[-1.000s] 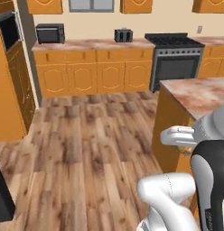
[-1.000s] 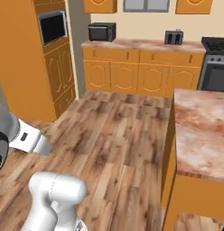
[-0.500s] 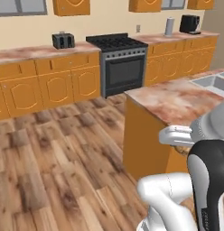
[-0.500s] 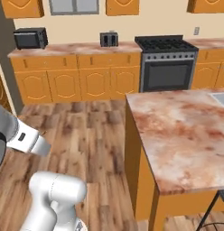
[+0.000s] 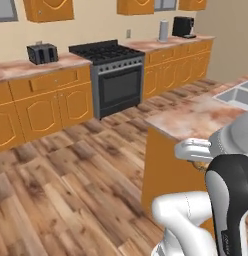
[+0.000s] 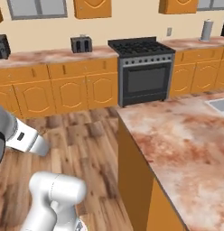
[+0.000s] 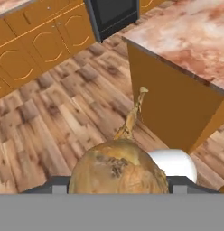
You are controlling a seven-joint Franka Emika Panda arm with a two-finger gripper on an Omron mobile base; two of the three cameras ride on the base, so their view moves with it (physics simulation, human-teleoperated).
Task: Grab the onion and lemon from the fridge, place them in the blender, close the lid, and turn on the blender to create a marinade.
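1. The onion (image 7: 117, 168) sits right at the gripper (image 7: 118, 182) in the hand view, stem tip pointing away; the jaws are clamped on it.
2. Just beyond, the island (image 7: 186, 49) has a marbled top and orange sides, with wood floor (image 7: 55, 122) beside it.
3. A sink (image 5: 236, 95) is set into the island's far end.
4. Against the back wall stand the stove (image 6: 143, 70), a toaster (image 6: 81, 43) and orange cabinets (image 6: 64, 90).
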